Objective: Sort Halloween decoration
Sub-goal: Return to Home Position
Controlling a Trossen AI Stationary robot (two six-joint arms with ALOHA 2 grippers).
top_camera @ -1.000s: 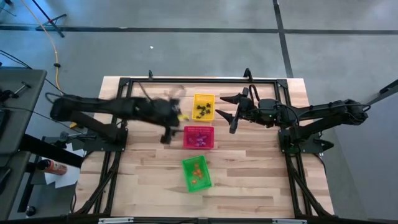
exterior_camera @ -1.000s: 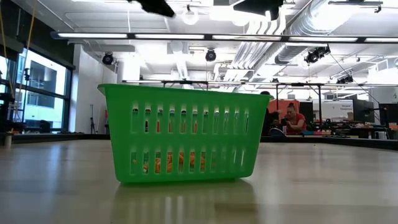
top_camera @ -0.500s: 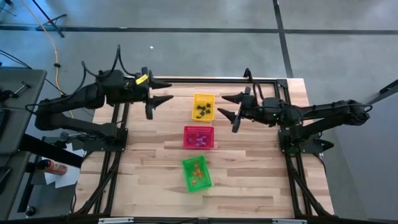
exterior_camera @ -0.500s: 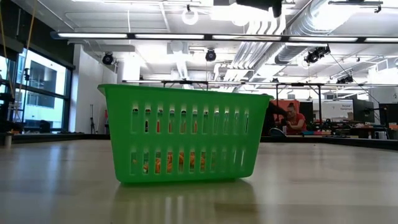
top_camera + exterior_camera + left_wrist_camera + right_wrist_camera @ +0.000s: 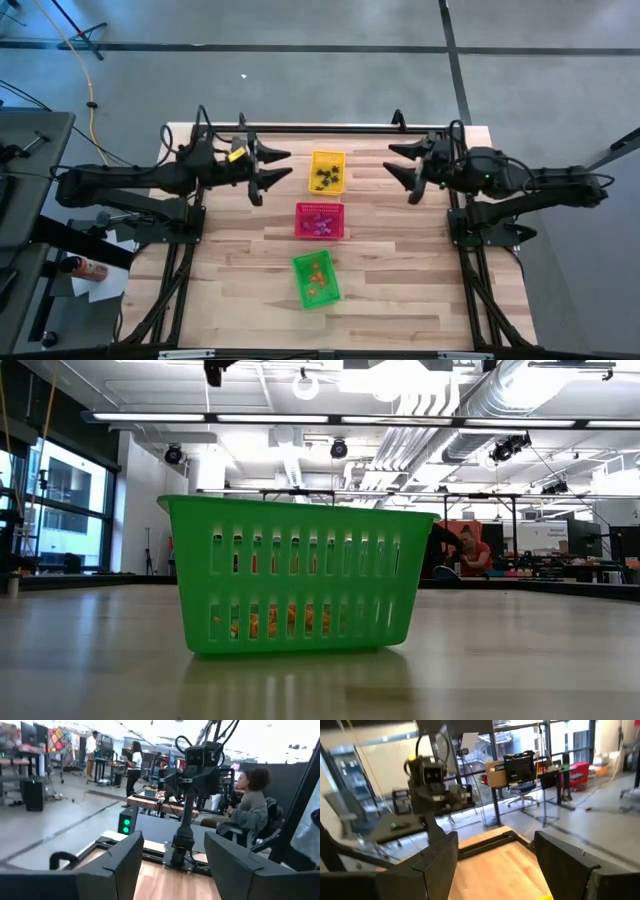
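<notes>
Trinkets all look binned: black ones in the yellow basket, purple-pink ones in the red basket, orange ones in the green basket. The three baskets sit in a column at the centre of the high view. No loose pieces that I can spot on the table.

Left gripper is centre-left and right gripper centre-right, either side of the yellow basket and clear of it. Both are part open and empty.

Risk, my guess: a low sweep clips a basket. They're thin slotted plastic, light, and would probably slide or tip on smooth plank wood. Trinkets are tiny and irregular. The low view shows orange bits behind tall slots, so a knock could spill them through.
</notes>
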